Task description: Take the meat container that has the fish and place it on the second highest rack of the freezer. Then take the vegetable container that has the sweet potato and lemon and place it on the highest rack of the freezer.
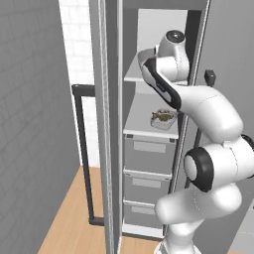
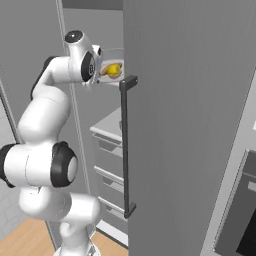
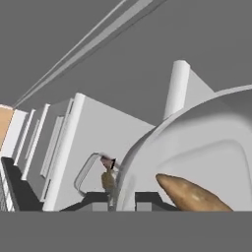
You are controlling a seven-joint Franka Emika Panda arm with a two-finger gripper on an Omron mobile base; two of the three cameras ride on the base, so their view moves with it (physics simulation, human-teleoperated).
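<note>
Sweet potato (image 3: 194, 195) — cut off below

wood floor (image 1: 64, 218), white tiled wall (image 1: 77, 44), oven (image 2: 237, 220)

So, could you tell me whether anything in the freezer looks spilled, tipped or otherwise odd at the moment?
Nothing stands out. The fish container sits flat on the second highest rack, nothing spilled. The pincer is shut on the rim of the vegetable container, with the sweet potato and lemon inside.

A small round bright yellow lemon (image 2: 114, 69) lies beside an oblong orange-brown sweet potato (image 3: 189, 195). The grey-brown fish (image 1: 161, 116) rests on a flat white shelf (image 1: 144, 113) above grey drawers (image 1: 149, 155).
</note>
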